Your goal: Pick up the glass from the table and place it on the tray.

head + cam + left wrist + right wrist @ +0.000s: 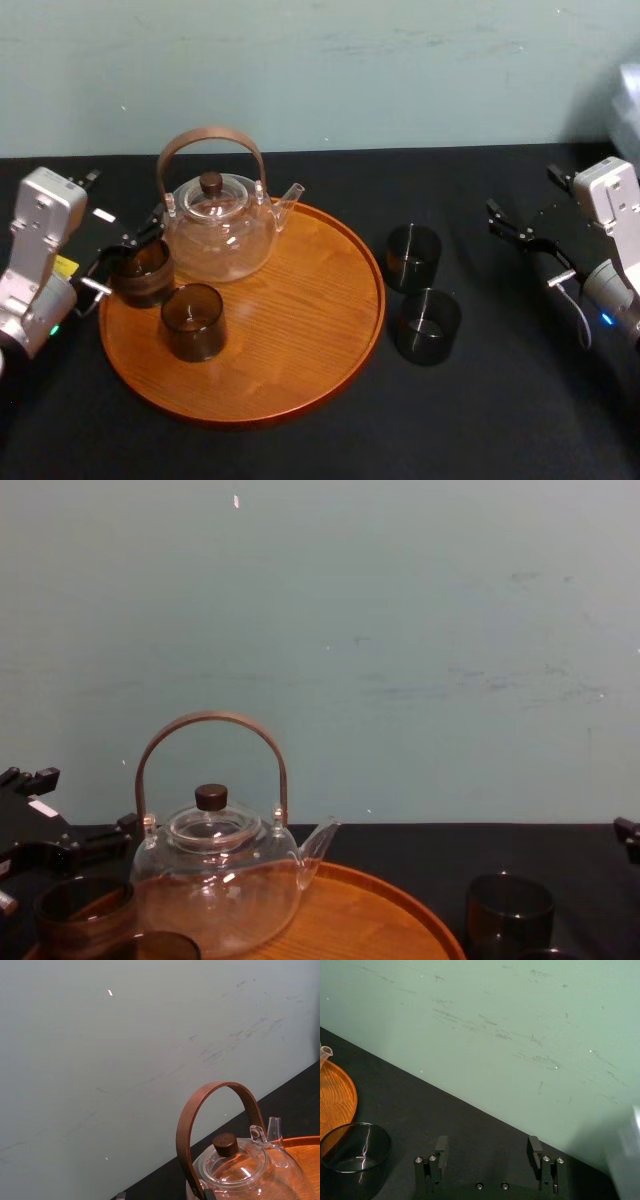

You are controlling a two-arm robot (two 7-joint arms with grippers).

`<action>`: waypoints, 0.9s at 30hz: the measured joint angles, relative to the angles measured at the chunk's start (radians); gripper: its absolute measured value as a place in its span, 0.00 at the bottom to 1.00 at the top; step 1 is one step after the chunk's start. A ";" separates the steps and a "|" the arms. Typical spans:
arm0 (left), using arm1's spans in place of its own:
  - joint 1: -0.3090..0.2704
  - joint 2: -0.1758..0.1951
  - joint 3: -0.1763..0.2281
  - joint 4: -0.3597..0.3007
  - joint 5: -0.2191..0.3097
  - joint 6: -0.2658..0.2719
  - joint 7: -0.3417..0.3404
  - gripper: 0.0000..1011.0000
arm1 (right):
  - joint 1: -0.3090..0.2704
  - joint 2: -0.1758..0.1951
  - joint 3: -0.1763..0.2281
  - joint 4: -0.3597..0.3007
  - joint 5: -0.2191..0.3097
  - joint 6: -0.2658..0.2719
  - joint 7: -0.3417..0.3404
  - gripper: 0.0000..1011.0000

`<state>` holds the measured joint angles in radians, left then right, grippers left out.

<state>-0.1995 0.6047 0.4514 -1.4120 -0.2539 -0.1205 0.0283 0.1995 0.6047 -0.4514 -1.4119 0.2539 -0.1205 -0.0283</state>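
The L gripper [128,255] is at the left rim of the tray [300,390], above and behind a dark glass [145,272] that stands there beside the teapot [220,225]. It is open and grips nothing. A second glass [192,322] is on the tray, nearer. Two more stand on the table [500,400], just right of the tray: the far glass [413,257] and the near glass [427,325], close together. The R gripper [487,1146] hangs right of them, wide open, w/ nothing in it. I think the far glass is next, as it is closest to R. Pls come in low from the right, put one finger on each side of its wall and do not push the near glass. Close softly, lift straight, then set it down on the free near-right part of the tray.
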 joint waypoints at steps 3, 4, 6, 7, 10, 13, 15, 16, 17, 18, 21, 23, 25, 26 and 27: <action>0.000 0.000 0.000 0.000 0.000 0.000 0.000 0.99 | 0.000 0.000 0.000 0.000 0.000 0.000 0.000 0.99; 0.000 0.000 0.000 0.000 0.000 0.000 0.000 0.99 | 0.000 0.000 0.000 0.000 0.000 0.000 0.000 0.99; 0.000 0.000 0.000 0.000 0.000 0.000 0.000 0.99 | 0.000 0.000 0.000 0.000 0.000 0.000 0.000 0.99; 0.000 0.000 0.000 0.000 0.000 0.000 0.000 0.99 | 0.000 0.000 0.000 0.000 0.000 0.000 0.000 0.99; 0.000 0.000 0.000 0.000 0.000 0.000 0.000 0.99 | 0.000 0.000 0.000 0.000 0.000 0.000 0.000 0.99; 0.000 0.000 0.000 0.000 0.000 0.000 0.000 0.99 | 0.000 0.000 0.000 0.000 0.000 0.000 0.000 0.99; 0.000 0.000 0.000 0.000 0.000 0.000 0.000 0.99 | 0.000 0.000 0.000 0.000 0.000 0.000 0.000 0.99; 0.000 0.000 0.000 0.000 0.000 0.000 0.000 0.99 | 0.000 0.000 0.000 0.000 0.000 0.000 0.000 0.99; 0.000 0.000 0.000 0.000 0.000 0.000 0.000 0.99 | 0.000 0.000 0.000 0.000 0.000 0.000 0.000 0.99; 0.000 0.000 0.000 0.000 0.000 0.000 0.000 0.99 | 0.000 0.000 0.000 0.000 0.000 0.000 0.000 0.99; 0.000 0.000 0.000 0.000 0.000 0.000 0.000 0.99 | 0.000 0.000 0.000 0.000 0.000 0.000 0.000 0.99; 0.000 0.000 0.000 0.000 0.000 0.000 0.000 0.99 | 0.000 0.000 0.000 0.000 0.000 0.000 0.000 0.99; 0.000 0.000 0.000 0.000 0.000 0.000 0.000 0.99 | 0.000 0.000 0.000 0.000 0.000 0.000 0.000 0.99; 0.000 0.000 0.000 0.000 0.000 0.000 0.000 0.99 | 0.000 0.000 0.000 0.000 0.000 0.000 0.000 0.99; 0.000 0.000 0.000 0.000 0.000 0.000 0.000 0.99 | 0.000 0.000 0.000 0.000 0.000 0.000 0.000 0.99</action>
<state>-0.1996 0.6047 0.4514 -1.4120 -0.2539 -0.1205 0.0283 0.1995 0.6047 -0.4514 -1.4120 0.2539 -0.1205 -0.0283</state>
